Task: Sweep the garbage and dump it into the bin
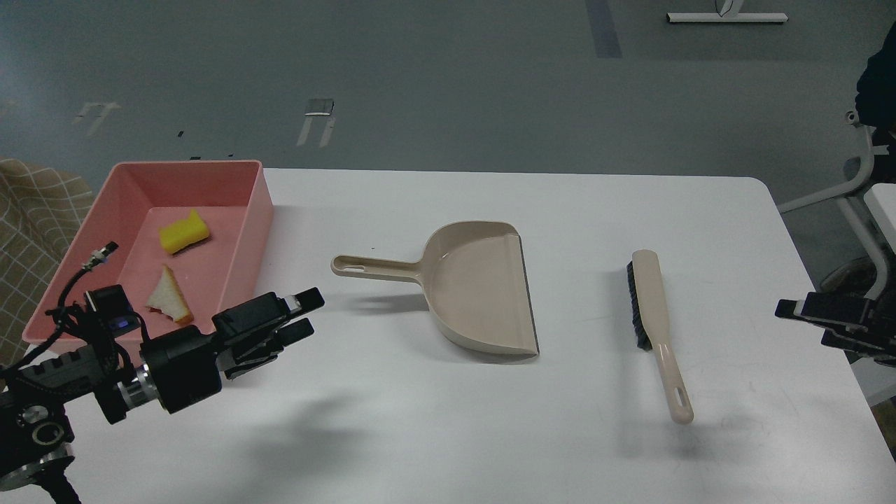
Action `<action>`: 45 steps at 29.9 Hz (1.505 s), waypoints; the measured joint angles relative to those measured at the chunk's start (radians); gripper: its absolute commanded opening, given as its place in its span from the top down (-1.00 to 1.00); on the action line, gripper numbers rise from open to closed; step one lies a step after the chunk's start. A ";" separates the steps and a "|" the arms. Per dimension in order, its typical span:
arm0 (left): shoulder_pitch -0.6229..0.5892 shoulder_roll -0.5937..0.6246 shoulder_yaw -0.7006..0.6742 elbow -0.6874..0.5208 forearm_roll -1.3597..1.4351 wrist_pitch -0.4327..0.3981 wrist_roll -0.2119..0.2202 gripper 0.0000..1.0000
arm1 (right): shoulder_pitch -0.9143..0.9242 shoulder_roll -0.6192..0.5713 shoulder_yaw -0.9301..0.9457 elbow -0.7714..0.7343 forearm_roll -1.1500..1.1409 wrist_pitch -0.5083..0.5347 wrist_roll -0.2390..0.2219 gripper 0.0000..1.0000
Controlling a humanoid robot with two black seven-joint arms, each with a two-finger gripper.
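Observation:
The pink bin point(248, 231) stands at the table's back left. Inside it lie the yellow sponge piece point(184, 233) and the white bread wedge point(169, 304). The beige dustpan point(476, 287) lies empty at the middle of the table, its handle pointing left. The beige brush point(652, 324) with black bristles lies flat to its right. My left gripper point(306, 313) is open and empty, just right of the bin's near corner. My right gripper point(805, 322) is open and empty at the right edge, well clear of the brush.
The white table point(448, 434) has rounded far corners and ends at the right near my right gripper. A checked fabric seat point(28, 231) stands left of the bin. A white frame point(861, 189) stands off the table's right side.

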 measured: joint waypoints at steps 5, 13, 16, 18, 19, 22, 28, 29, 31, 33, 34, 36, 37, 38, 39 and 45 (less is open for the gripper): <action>-0.022 -0.003 -0.216 0.019 -0.218 -0.052 0.010 -0.93 | -0.001 0.056 0.133 -0.009 0.213 -0.009 0.001 -0.92; -0.276 -0.234 -0.328 0.250 -0.332 -0.064 0.187 -0.93 | 0.007 0.392 0.330 -0.097 0.280 -0.234 -0.012 -0.91; -0.386 -0.317 -0.317 0.395 -0.333 -0.066 0.208 -0.93 | 0.071 0.549 0.374 -0.181 0.270 -0.294 -0.018 -0.90; -0.477 -0.390 -0.302 0.525 -0.333 -0.082 0.218 -0.93 | 0.152 0.658 0.382 -0.273 0.245 -0.330 -0.019 -0.90; -0.513 -0.416 -0.294 0.577 -0.333 -0.093 0.222 -0.93 | 0.194 0.713 0.384 -0.328 0.225 -0.344 -0.016 -0.89; -0.622 -0.489 -0.266 0.739 -0.332 -0.133 0.232 -0.93 | 0.314 0.855 0.391 -0.506 0.173 -0.364 0.006 -0.89; -0.756 -0.637 -0.238 0.979 -0.333 -0.202 0.232 -0.93 | 0.548 1.105 0.381 -0.932 0.143 -0.365 0.226 -0.90; -0.763 -0.660 -0.237 0.998 -0.333 -0.211 0.231 -0.93 | 0.574 1.142 0.374 -0.989 0.144 -0.361 0.262 -0.90; -0.769 -0.702 -0.236 1.022 -0.335 -0.220 0.230 -0.93 | 0.602 1.204 0.358 -1.064 0.150 -0.350 0.314 -0.90; -0.770 -0.731 -0.236 1.030 -0.339 -0.222 0.229 -0.93 | 0.605 1.254 0.349 -1.091 0.156 -0.322 0.339 -0.91; -0.770 -0.742 -0.235 1.032 -0.340 -0.223 0.229 -0.93 | 0.601 1.271 0.348 -1.094 0.158 -0.305 0.344 -0.91; -0.767 -0.759 -0.228 1.036 -0.340 -0.223 0.229 -0.93 | 0.569 1.294 0.346 -1.097 0.159 -0.232 0.346 -0.92; -0.764 -0.765 -0.217 1.039 -0.339 -0.223 0.229 -0.93 | 0.551 1.299 0.344 -1.097 0.159 -0.189 0.345 -0.92; -0.763 -0.767 -0.202 1.040 -0.337 -0.223 0.229 -0.93 | 0.540 1.301 0.343 -1.097 0.159 -0.151 0.343 -0.92; -0.763 -0.768 -0.182 1.042 -0.336 -0.223 0.229 -0.93 | 0.530 1.302 0.342 -1.097 0.159 -0.110 0.340 -0.92; -0.767 -0.762 -0.099 1.061 -0.337 -0.223 0.226 -0.94 | 0.521 1.304 0.340 -1.107 0.159 -0.004 0.327 -0.96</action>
